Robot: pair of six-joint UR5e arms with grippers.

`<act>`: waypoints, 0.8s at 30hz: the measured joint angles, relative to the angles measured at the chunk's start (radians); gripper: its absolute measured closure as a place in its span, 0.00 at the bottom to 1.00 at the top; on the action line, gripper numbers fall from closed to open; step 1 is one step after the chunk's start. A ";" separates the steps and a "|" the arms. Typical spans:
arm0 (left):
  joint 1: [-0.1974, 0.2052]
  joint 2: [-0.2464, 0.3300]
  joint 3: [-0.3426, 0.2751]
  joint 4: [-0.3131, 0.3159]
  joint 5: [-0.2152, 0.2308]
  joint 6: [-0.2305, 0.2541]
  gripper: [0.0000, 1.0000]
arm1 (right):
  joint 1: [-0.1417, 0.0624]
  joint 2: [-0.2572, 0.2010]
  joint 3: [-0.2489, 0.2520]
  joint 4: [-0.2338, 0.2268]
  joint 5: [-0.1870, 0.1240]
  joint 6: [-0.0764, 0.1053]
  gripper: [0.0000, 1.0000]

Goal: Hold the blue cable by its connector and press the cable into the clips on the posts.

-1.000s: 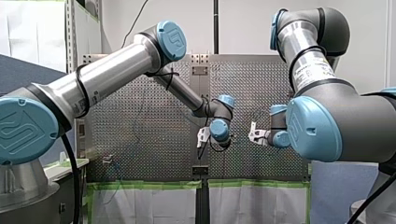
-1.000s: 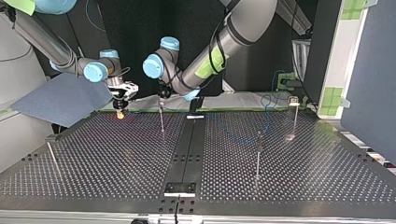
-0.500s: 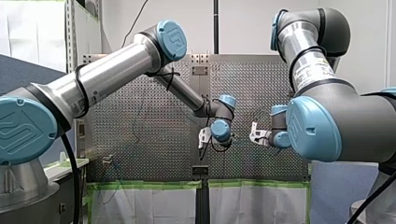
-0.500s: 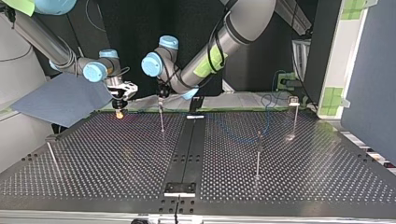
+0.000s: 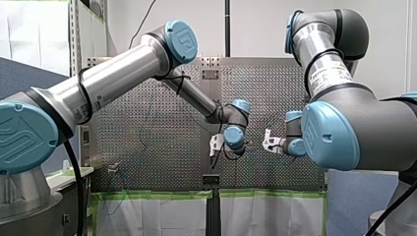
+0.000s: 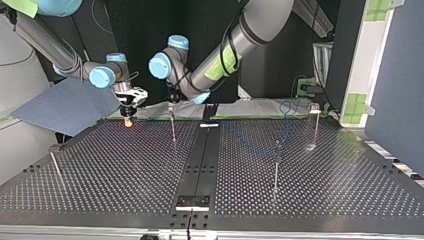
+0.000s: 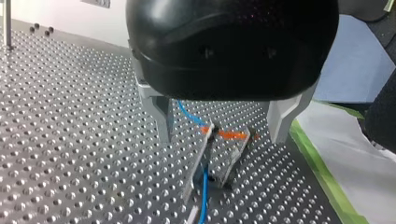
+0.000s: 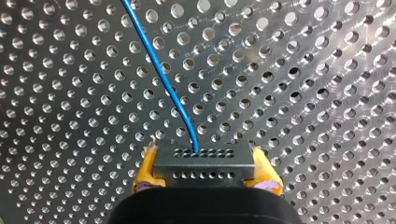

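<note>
- My R pincer (image 8: pixel 204 170), yellow pads, pinches dark grey perforated connector block (image 8: pixel 204 161). Thin blue cable (image 8: pixel 161 79) runs from it ahead over perforated metal counter (image 8: pixel 303 93). Risk: excess pull, so block slips from pads.
- My L pincer (image 7: pixel 222 135), metal fingers spread, straddles clear plastic clip w/ orange tab (image 7: pixel 226 151). Cable passes at clip, seating unclear. Risk: off-centre press, so cable skips beside clip.
- Risk: side load from either arm bends thin metal post (image 6: pixel 173 131).

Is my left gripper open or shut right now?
Open. In the left wrist view the left gripper's two metal fingers stand wide apart, gripping nothing; the clip and blue cable show between them.
</note>
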 joint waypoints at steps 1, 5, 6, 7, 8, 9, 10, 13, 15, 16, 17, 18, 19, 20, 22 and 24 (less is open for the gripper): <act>-0.003 0.005 -0.004 0.002 -0.001 0.002 0.00 | 0.000 0.000 0.000 0.000 0.000 0.000 1.00; -0.015 0.034 -0.031 0.021 -0.006 0.012 0.00 | 0.000 0.000 0.000 0.002 0.000 0.001 1.00; -0.018 0.043 -0.040 0.030 -0.011 0.017 0.00 | 0.000 0.000 0.000 0.002 0.000 0.001 1.00; -0.021 0.051 -0.047 0.037 -0.015 0.019 0.00 | 0.000 0.000 0.000 0.002 0.000 0.001 1.00; -0.023 0.058 -0.055 0.044 -0.019 0.022 0.00 | 0.000 0.000 0.000 0.002 0.000 0.001 1.00; -0.025 0.069 -0.065 0.054 -0.024 0.024 0.00 | 0.000 0.000 0.000 0.002 0.000 0.002 1.00; -0.025 0.076 -0.073 0.061 -0.026 0.025 0.00 | 0.000 0.000 0.000 0.002 0.000 0.002 1.00; -0.022 0.104 -0.100 0.089 -0.030 0.026 0.00 | 0.000 0.000 0.000 0.002 0.000 0.003 1.00; -0.017 0.124 -0.121 0.109 -0.031 0.026 0.00 | 0.000 0.000 0.000 0.002 0.000 0.003 1.00; -0.015 0.132 -0.129 0.117 -0.031 0.026 0.00 | 0.000 0.000 0.000 0.002 0.000 0.003 1.00; -0.013 0.140 -0.137 0.125 -0.031 0.026 0.00 | 0.000 0.000 0.000 0.002 0.000 0.003 1.00; -0.010 0.150 -0.147 0.135 -0.032 0.027 0.00 | 0.000 0.000 0.000 0.002 0.000 0.003 1.00; -0.009 0.158 -0.155 0.143 -0.035 0.027 0.00 | 0.000 0.000 0.000 0.002 0.000 0.003 1.00; -0.007 0.166 -0.163 0.150 -0.038 0.027 0.00 | 0.000 0.000 0.000 0.002 0.000 0.003 1.00; -0.005 0.185 -0.182 0.162 -0.048 0.028 0.00 | 0.000 0.000 0.000 0.003 0.000 0.003 1.00; -0.003 0.206 -0.202 0.165 -0.061 0.028 0.00 | 0.000 0.000 0.000 0.003 0.000 0.003 1.00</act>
